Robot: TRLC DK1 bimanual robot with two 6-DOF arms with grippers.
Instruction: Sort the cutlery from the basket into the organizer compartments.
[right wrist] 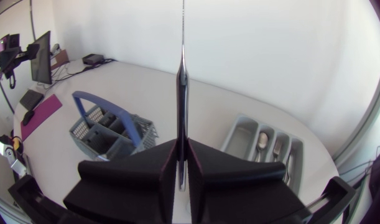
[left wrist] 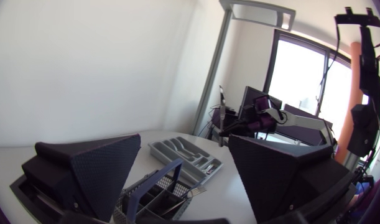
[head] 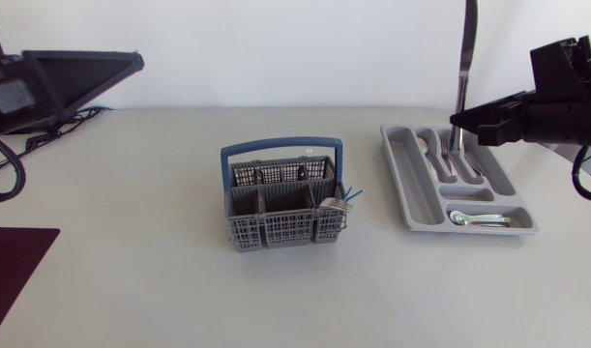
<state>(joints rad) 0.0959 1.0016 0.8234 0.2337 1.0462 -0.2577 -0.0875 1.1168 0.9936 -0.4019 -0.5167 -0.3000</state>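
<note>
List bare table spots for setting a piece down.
Bare: the strip between basket and organizer; the wide stretch in front of both; left of the basket up to the dark red mat. Crowded: above the organizer, where the right gripper holds a knife.

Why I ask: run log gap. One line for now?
right gripper shut on knife above organizer | left gripper open, away | basket holds forks

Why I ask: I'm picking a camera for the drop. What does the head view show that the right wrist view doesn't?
Only the head view: the knife's lower end hanging over the organizer's long compartments, and a spoon in its crosswise compartment. Only the right wrist view: both fingers of the right gripper pressed against the knife from two sides. Both: the basket, the organizer and the upright knife.
</note>
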